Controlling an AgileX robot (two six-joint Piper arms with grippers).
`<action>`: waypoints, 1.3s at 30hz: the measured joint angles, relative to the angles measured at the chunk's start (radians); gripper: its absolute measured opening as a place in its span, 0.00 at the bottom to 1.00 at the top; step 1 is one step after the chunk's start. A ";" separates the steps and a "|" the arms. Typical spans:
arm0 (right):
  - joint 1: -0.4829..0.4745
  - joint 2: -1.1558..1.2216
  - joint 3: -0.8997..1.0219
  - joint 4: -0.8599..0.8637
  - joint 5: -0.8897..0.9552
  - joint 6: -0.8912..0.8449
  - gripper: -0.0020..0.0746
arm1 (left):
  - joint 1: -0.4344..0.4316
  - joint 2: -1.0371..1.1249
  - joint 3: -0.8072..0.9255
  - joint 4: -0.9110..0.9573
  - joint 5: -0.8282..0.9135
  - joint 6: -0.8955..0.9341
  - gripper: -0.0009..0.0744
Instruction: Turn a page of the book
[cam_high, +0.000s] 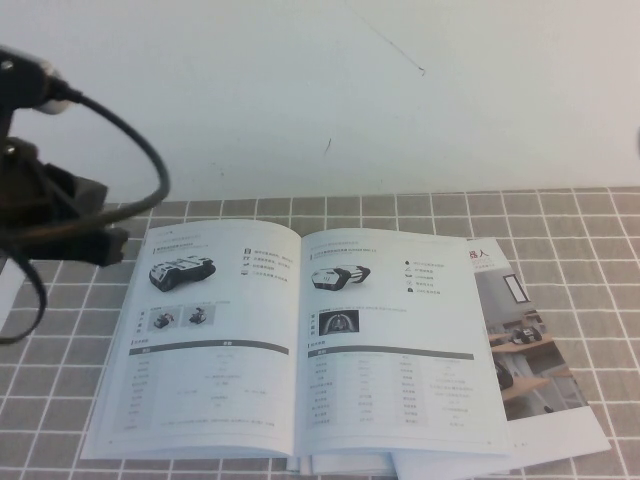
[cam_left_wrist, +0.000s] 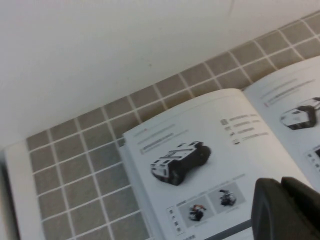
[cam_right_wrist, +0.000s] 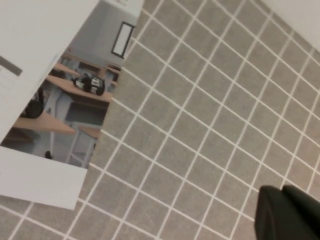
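Book (cam_high: 300, 345) lies open and flat near the front edge of the surface (cam_high: 600, 215), nearest the camera, spine roughly mid-surface. Left tool (cam_high: 60, 225) hangs raised over the left edge of the surface, just off the book's back-left corner, apart from the paper; it's shut, holding nothing. Its wrist view shows only a dark tool body (cam_left_wrist: 287, 210) over the left leaf. Right tool (cam_right_wrist: 287, 212) shows only as a dark body in its own wrist view, above bare tiles beside the leaflet (cam_right_wrist: 65, 115); shut, holding nothing.

Page (cam_high: 395, 345) with rover photo and grey-headed table is the right-hand leaf, lying flat, not lifted. Left leaf (cam_left_wrist: 195, 165) carries another rover photo and thumbnails. Leaflet with colour room photo sticks out from under the book's right side, toward the front-right corner. Surface is grey tile with white lines; white wall (cam_high: 350, 90) behind.
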 joint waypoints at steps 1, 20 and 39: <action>0.000 -0.048 0.028 -0.017 0.000 0.022 0.02 | 0.000 -0.030 0.027 0.053 -0.016 -0.049 0.01; 0.000 -0.875 0.615 0.262 -0.076 0.071 0.02 | 0.000 -0.646 0.669 0.198 -0.380 -0.207 0.01; 0.000 -0.965 0.731 0.303 -0.199 0.071 0.02 | 0.000 -0.676 0.703 0.170 -0.378 -0.198 0.01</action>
